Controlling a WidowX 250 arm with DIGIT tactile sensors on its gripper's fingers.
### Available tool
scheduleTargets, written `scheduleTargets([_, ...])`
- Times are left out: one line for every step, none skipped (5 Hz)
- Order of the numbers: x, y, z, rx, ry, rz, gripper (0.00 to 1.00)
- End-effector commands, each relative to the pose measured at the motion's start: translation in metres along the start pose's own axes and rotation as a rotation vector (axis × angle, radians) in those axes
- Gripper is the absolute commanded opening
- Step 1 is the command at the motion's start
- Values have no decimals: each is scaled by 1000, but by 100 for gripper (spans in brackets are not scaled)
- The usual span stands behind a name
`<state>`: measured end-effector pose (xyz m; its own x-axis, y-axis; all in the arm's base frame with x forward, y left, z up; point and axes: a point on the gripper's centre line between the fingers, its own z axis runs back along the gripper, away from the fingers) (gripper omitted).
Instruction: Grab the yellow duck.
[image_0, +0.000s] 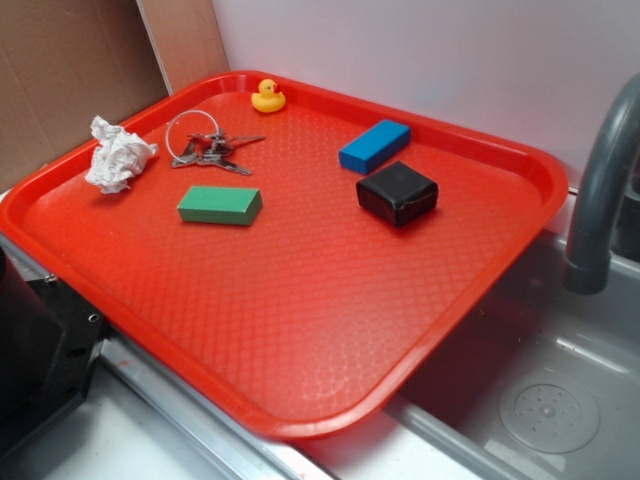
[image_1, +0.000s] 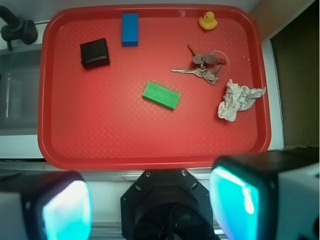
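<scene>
The yellow duck (image_0: 267, 96) (image_1: 208, 21) is tiny, with an orange beak, and stands upright near the far rim of the red tray (image_0: 300, 330) (image_1: 100, 125). In the wrist view it sits at the tray's top right corner. My gripper (image_1: 150, 202) hangs high above the near edge of the tray, far from the duck. Its two cyan-padded fingers (image_1: 235, 200) stand wide apart, open, with nothing between them. The gripper does not show in the exterior view.
On the tray lie a blue block (image_0: 374, 146) (image_1: 130, 29), a green block (image_0: 220, 205) (image_1: 161, 95), a black box (image_0: 397, 192) (image_1: 94, 52), a bunch of keys (image_0: 205, 150) (image_1: 204, 67) and crumpled paper (image_0: 118, 155) (image_1: 237, 100). A grey faucet (image_0: 600, 190) and sink (image_0: 545, 410) lie right.
</scene>
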<state>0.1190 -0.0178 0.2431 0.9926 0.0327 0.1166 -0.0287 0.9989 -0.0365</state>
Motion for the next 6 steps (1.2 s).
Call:
scheduleTargets([0,0,0,0,0,0,100])
scheduleTargets([42,18,-33,-20,-24,74,100])
scheduleTargets([83,25,-54,37,-92,54,100])
scheduleTargets([83,25,-54,37,-92,54,100])
scheduleTargets([83,25,-54,37,-92,54,100])
scheduleTargets([83,25,-54,37,-92,54,100])
